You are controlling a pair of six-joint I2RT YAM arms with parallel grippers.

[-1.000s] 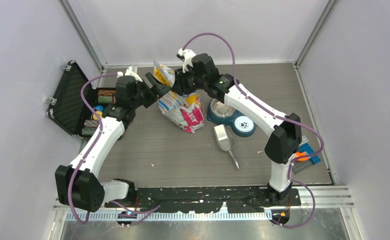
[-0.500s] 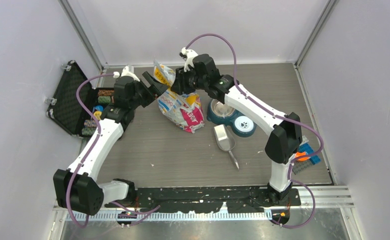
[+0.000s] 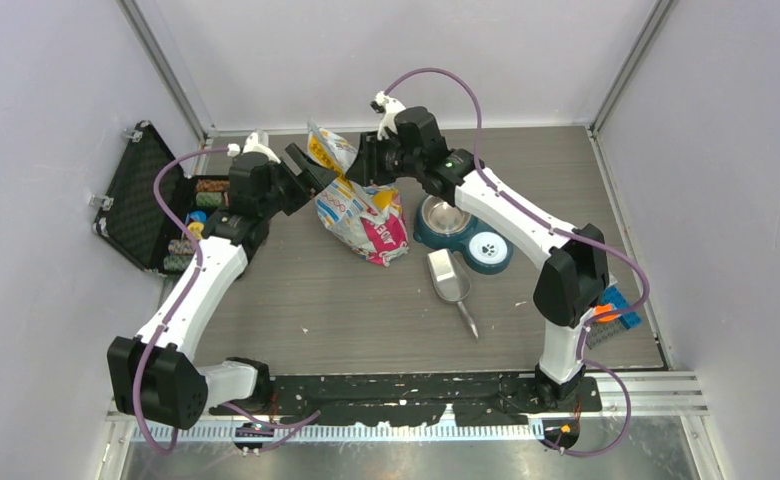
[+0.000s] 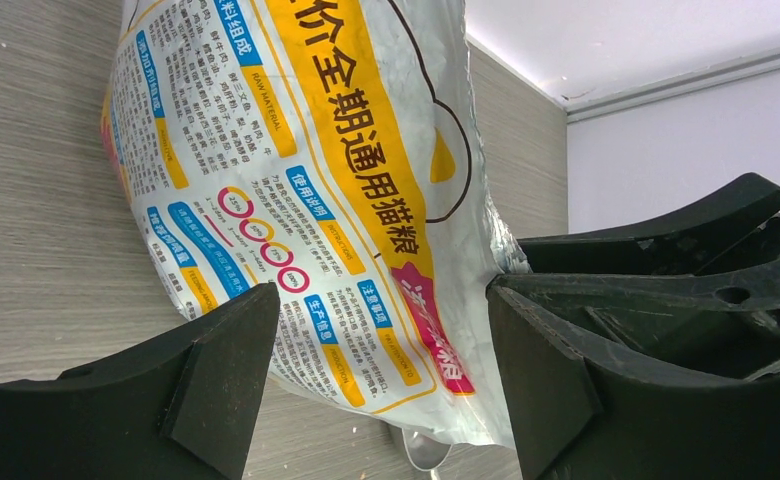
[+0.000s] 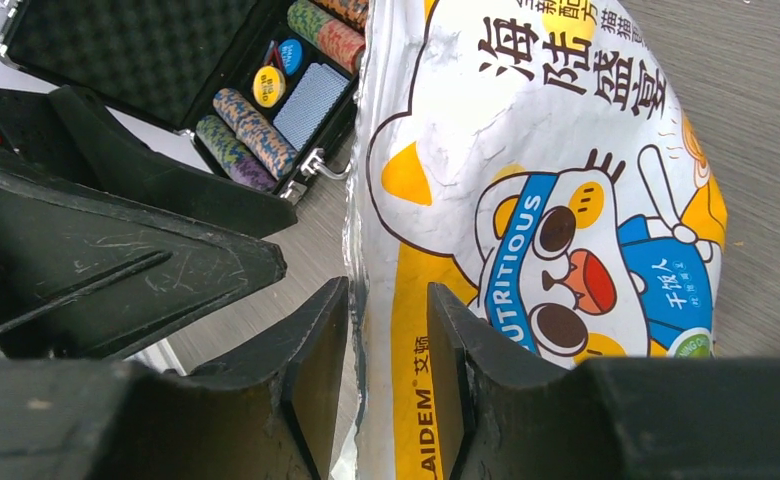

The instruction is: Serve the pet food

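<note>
Tabletop | food bag mid-rear | left jaws wide, just short of bag edge | right jaws at top edge, grip unclear

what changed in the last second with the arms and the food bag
The right gripper shifted slightly to the right at the top of the food bag, and its jaws parted a little around the bag's edge. The left gripper drew back a touch to the left, jaws wide open. The bag, double bowl, metal scoop and chip case stayed put.
</note>
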